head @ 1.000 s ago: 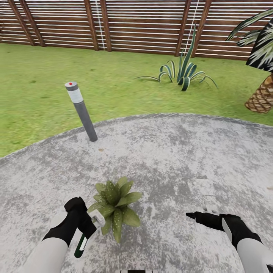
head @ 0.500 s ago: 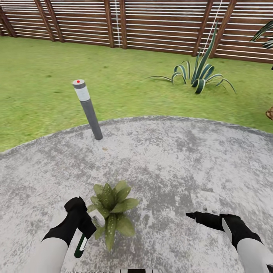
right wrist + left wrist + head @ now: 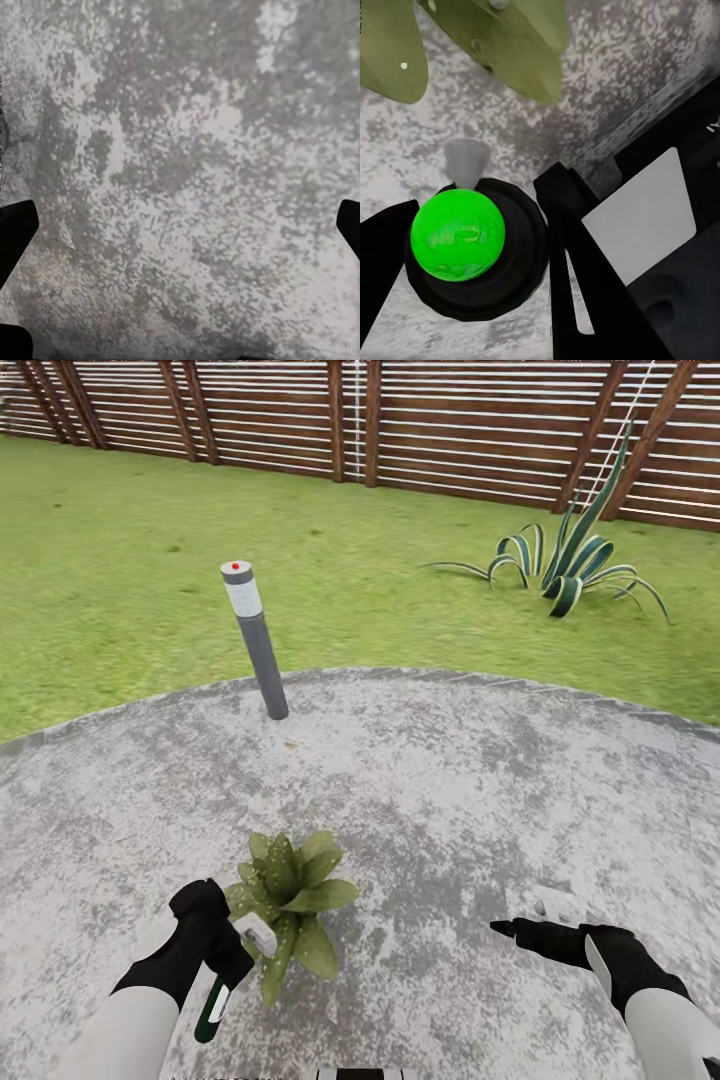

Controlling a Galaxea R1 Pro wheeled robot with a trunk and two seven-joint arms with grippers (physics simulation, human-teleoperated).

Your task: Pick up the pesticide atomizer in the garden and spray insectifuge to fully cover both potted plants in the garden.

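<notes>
One potted plant (image 3: 287,900) sits just beside your left gripper (image 3: 232,952), which is clamped on the pesticide atomizer (image 3: 214,1005); your right gripper (image 3: 512,929) hangs spread. Turning away too soon risks patchy cover; beyond stands the bollard lamp (image 3: 256,639).

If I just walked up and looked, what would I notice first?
Probably the leafy potted plant low on the grey patio, right beside the left gripper, which holds a dark green pesticide atomizer. Then the grey bollard lamp with its red dot, standing at the patio's edge by the lawn.
</notes>
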